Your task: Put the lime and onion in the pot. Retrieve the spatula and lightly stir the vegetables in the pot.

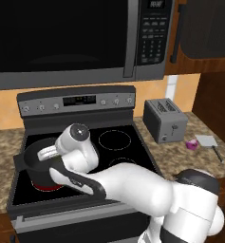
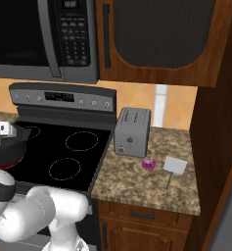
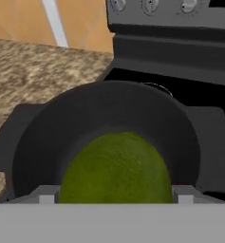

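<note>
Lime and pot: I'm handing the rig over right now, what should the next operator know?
Gripper shut on the lime, over the pot on the stove, front left burner.
Onion and spatula lie on the counter right of the toaster.
Done: lime in hand at the pot.
Left: drop lime, fetch onion, then stir with spatula.

In the hand view the lime (image 3: 116,168) is cut off below by the picture's bottom band, and it hides the near part of the pot (image 3: 61,128) floor. In the left base view the arm covers the right part of the pot (image 1: 31,156), so only part of its inside can be seen. The gripper's fingertips are hidden there. The onion (image 1: 193,144) is too small to make out in detail.
</note>
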